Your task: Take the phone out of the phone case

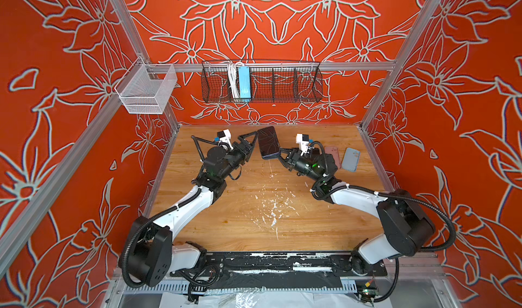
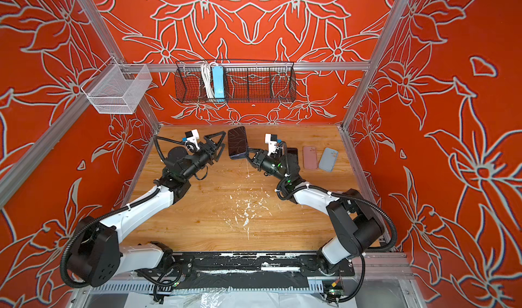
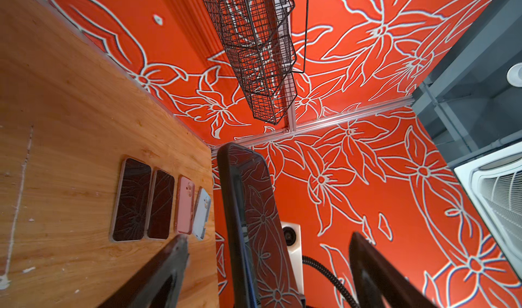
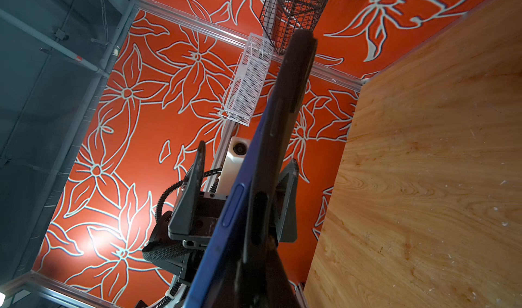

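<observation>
The blue phone (image 1: pixel 267 141), in its black case (image 4: pixel 232 207), is held up above the counter (image 1: pixel 254 221) — the right claw (image 1: pixel 280 154) pinches its lower end, the left claw (image 1: pixel 253 145) spread wide beside it. Stiff, slick glass; likely best peeled at a case corner.

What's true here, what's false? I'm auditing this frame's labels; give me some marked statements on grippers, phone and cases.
1. The right gripper is shut on the dark-cased blue phone, above the wooden table. True.
2. The left gripper clamps that phone. False: its jaws stand open around it.
3. A pink phone case lies beside a pale blue phone case on the table. True.
4. The black wire basket holds a case. False: a blue power strip and white cable.
</observation>
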